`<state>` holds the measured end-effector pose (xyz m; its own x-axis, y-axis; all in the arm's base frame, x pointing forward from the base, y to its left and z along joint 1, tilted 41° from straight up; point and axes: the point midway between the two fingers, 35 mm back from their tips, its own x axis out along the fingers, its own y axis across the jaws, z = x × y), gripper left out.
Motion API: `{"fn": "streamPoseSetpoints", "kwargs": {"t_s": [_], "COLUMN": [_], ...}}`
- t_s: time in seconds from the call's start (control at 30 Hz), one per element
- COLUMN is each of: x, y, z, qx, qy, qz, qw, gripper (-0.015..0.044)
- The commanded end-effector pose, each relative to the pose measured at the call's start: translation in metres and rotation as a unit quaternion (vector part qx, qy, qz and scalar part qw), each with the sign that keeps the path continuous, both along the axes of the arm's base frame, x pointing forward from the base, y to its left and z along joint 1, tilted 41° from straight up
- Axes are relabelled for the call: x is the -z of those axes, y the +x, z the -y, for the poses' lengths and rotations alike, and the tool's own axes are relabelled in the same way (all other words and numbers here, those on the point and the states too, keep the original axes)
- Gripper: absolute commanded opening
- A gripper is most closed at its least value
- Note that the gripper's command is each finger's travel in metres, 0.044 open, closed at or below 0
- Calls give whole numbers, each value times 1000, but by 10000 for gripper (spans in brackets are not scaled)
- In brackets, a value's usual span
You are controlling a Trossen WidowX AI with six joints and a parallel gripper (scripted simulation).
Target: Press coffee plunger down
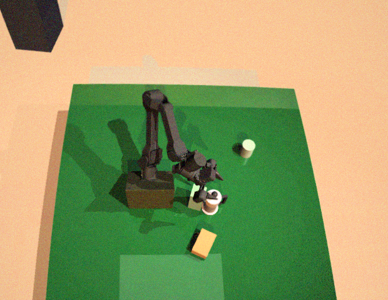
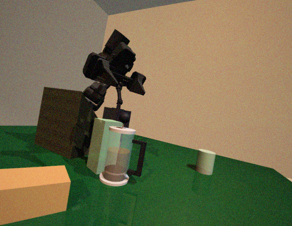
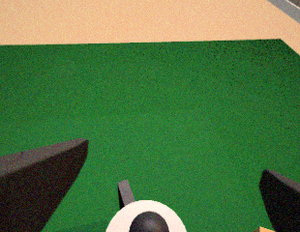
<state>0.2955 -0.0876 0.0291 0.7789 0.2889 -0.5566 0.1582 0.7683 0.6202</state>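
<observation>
The gripper [image 3: 155,186] hangs spread wide with nothing between its fingers, above the coffee press [image 2: 117,155]. The press stands upright on the green table [image 2: 214,199], its black plunger knob [image 3: 149,223] on the white lid [image 2: 122,129]. A pale green block [image 2: 98,146] touches the press; an orange block [image 1: 204,242] lies near it.

The press [image 2: 116,155] stands on the table [image 2: 214,199], touching a box [image 2: 98,146], pincer [image 2: 117,84] above.
</observation>
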Motion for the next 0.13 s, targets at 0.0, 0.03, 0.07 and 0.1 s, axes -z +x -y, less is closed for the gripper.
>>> {"fn": "streamPoseSetpoints", "kwargs": {"t_s": [0.0, 0.03, 0.07, 0.1], "x": [-11, -11, -11, -11], "y": [-6, -6, -6, -6], "z": [1, 1, 1, 1], "qx": [-5, -5, -5, -5], "qy": [0, 0, 0, 0], "qz": [4, 4, 4, 4], "qw": [1000, 1000, 1000, 1000], "gripper": [440, 440, 440, 440]}}
